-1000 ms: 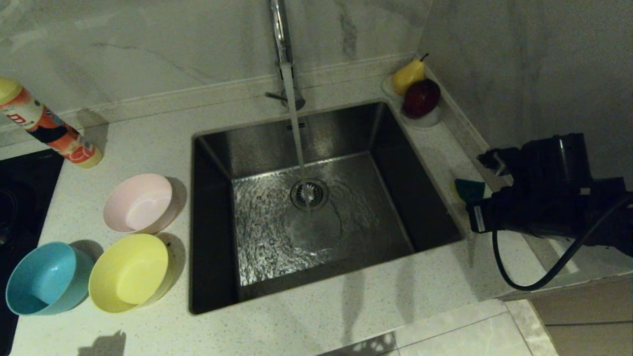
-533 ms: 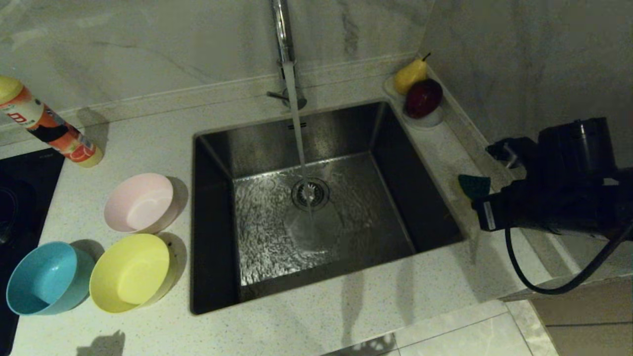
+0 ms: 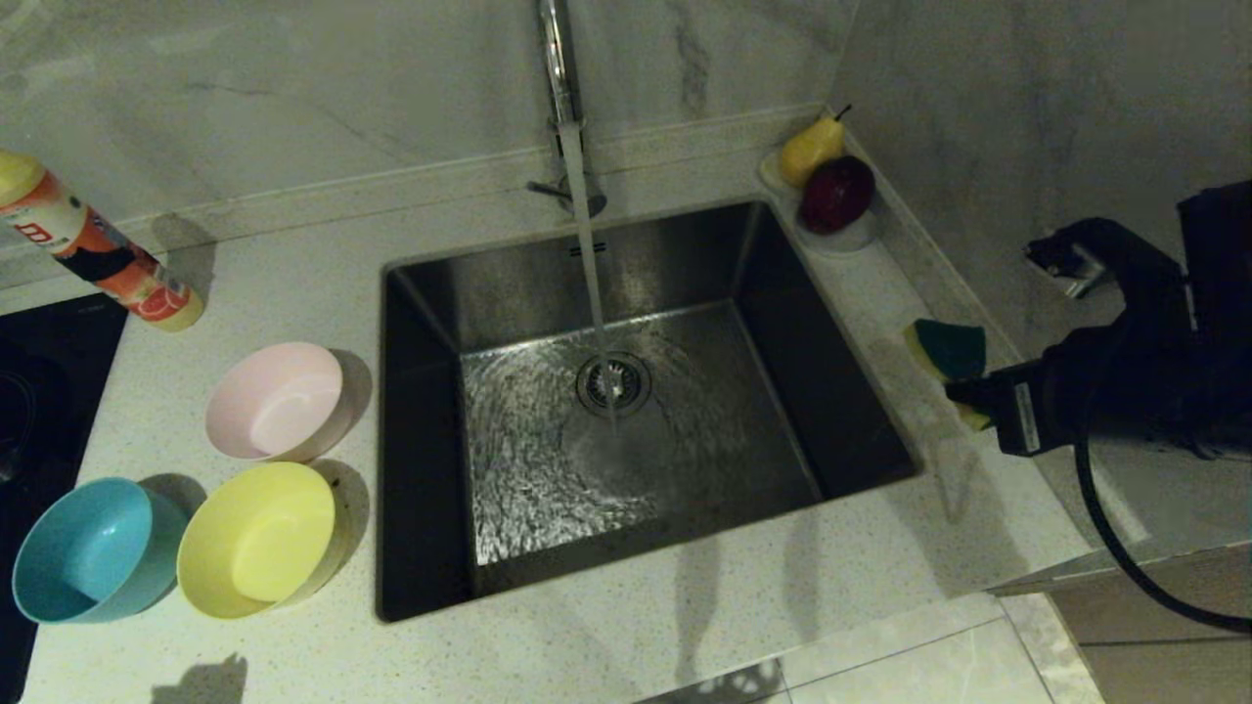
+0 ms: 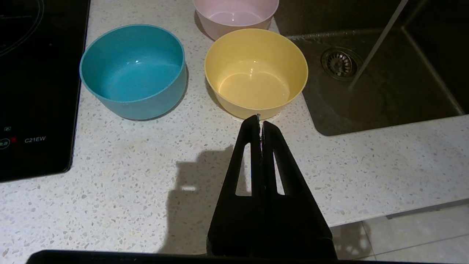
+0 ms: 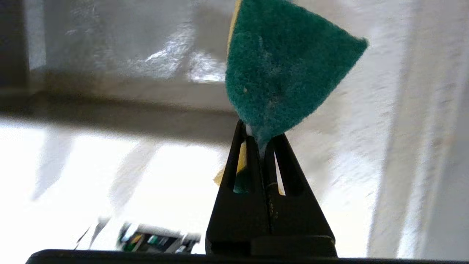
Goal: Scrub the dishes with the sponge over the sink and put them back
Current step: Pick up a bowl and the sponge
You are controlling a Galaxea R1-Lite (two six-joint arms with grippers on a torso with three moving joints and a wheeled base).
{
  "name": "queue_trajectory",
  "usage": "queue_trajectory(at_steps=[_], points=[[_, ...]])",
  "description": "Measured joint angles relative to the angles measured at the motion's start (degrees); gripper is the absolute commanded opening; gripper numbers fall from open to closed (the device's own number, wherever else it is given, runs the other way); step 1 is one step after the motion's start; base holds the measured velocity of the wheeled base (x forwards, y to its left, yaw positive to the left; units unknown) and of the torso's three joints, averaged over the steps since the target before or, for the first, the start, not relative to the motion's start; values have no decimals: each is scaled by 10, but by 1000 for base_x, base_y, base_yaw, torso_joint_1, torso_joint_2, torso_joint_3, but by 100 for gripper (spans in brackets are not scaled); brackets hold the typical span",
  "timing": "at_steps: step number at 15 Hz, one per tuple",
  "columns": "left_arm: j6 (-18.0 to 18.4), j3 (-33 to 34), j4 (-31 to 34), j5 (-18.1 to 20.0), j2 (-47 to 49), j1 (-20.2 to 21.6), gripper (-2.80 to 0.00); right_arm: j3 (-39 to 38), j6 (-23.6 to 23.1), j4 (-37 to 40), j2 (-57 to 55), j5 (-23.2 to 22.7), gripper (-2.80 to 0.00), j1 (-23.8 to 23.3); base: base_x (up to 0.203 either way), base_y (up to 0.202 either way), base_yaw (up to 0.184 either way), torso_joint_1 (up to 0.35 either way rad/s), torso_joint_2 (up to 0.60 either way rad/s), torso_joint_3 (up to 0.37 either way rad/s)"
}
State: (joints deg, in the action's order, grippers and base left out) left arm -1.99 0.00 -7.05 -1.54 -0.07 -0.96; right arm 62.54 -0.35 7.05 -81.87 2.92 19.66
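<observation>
Three bowls stand left of the sink (image 3: 430, 293): a pink bowl (image 3: 276, 399), a yellow bowl (image 3: 257, 538) and a blue bowl (image 3: 93, 550). My right gripper (image 3: 963, 396) hovers over the counter right of the sink, shut on the green-and-yellow sponge (image 3: 947, 352). In the right wrist view the sponge (image 5: 285, 69) sticks out past the pinched right gripper (image 5: 261, 141). My left gripper (image 4: 260, 123) is shut and empty just in front of the yellow bowl (image 4: 256, 71), with the blue bowl (image 4: 135, 69) and pink bowl (image 4: 234, 14) nearby.
Water runs from the chrome faucet (image 3: 558, 68) onto the drain (image 3: 612, 381). A white dish with a pear (image 3: 808, 149) and a red apple (image 3: 834, 194) sits in the back right corner. A bottle (image 3: 93, 256) stands at far left beside a black cooktop (image 3: 39, 381).
My right arm has drawn back to the right and lifted, carrying the sponge up off the counter. The bowls and left arm have not moved.
</observation>
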Motion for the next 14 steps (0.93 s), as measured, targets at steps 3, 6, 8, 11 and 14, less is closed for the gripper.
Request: queue_trajectory(at_steps=[3,6,8,11,14], points=[[0,0,0,0,0,0,-280,18,1,64,37,-59,-280,21,0,0,0,0,0,0],[0,0,0,0,14,0,-280,32,-1,109,60,-76,-280,51,0,0,0,0,0,0],[0,0,0,0,9,0,-280,35,1,124,68,-75,-280,69,0,0,0,0,0,0],[0,0,0,0,4,0,-280,55,2,169,70,-68,-280,89,0,0,0,0,0,0],[0,0,0,0,2,0,-280,88,40,196,72,-67,-280,113,0,0,0,0,0,0]])
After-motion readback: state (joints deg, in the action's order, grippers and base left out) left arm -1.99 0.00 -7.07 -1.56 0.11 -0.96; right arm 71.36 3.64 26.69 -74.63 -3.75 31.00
